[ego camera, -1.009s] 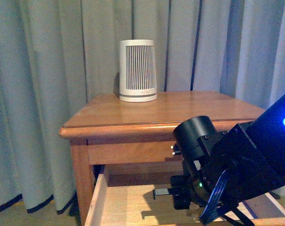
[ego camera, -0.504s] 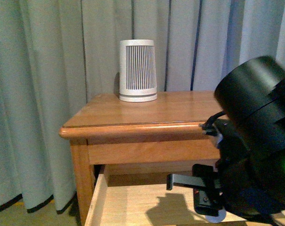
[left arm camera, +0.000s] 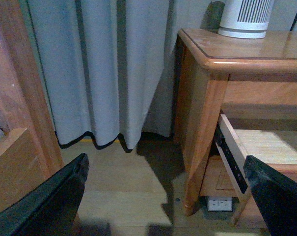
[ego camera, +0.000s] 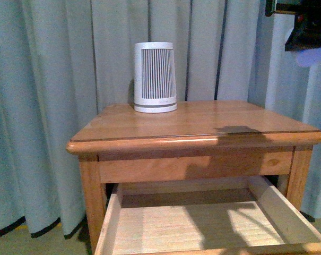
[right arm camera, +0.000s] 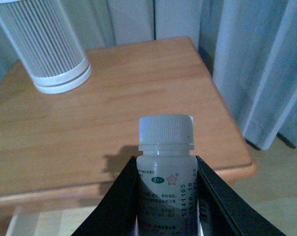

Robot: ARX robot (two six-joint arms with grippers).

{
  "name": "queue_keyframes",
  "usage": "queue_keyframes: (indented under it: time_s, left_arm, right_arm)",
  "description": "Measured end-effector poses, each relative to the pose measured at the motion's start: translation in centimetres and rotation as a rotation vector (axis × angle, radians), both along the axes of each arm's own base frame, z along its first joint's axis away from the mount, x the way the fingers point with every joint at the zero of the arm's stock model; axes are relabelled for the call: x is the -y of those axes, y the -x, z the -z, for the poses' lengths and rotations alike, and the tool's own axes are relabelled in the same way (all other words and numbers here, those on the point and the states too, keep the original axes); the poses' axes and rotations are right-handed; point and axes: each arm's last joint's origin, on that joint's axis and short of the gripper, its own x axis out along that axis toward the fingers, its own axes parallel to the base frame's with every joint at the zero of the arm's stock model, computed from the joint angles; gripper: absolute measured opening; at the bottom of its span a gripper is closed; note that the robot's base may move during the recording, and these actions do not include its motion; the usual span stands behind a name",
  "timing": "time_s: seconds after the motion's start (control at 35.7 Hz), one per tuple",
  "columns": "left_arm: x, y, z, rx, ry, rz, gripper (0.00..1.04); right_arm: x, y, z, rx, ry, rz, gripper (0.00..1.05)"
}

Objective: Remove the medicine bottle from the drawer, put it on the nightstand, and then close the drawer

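Placing step: our right tool (right arm camera: 166,164) grips the medicine bottle (right arm camera: 166,182) high over the nightstand (ego camera: 202,125), our left tool (left arm camera: 165,164) hangs spread and empty, and next we judge a lowering onto the bare top, leaving the open drawer (ego camera: 202,228) for afterwards.

The white medicine bottle (right arm camera: 166,172), with a ribbed cap and printed label, is held in the air above the honey-coloured wooden nightstand (ego camera: 202,125). The nightstand's lower drawer (ego camera: 108,223) stands pulled open, its pale interior showing.
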Motion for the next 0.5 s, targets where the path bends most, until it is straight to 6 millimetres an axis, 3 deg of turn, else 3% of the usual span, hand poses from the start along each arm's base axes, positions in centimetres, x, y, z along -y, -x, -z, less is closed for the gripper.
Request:
queue_keyframes:
  time_s: [0.08, 0.25, 0.39, 0.5]
  left_arm:
    - [0.0, 0.0, 0.0, 0.0, 0.0, 0.0, 0.98]
    - [0.0, 0.0, 0.0, 0.0, 0.0, 0.0, 0.98]
    - [0.0, 0.0, 0.0, 0.0, 0.0, 0.0, 0.98]
    - [0.0, 0.0, 0.0, 0.0, 0.0, 0.0, 0.98]
  right_arm:
    - [0.3, -3.8, -0.2, -0.014, 0.041, -0.01, 0.29]
    - [-0.5, -10.1, 2.2, -0.105, 0.068, -0.035, 0.29]
    - [-1.3, -14.1, 5.1, -0.212, 0.088, -0.018, 0.29]
    - [-1.5, -15.7, 6.1, -0.226, 0.095, 0.001, 0.29]
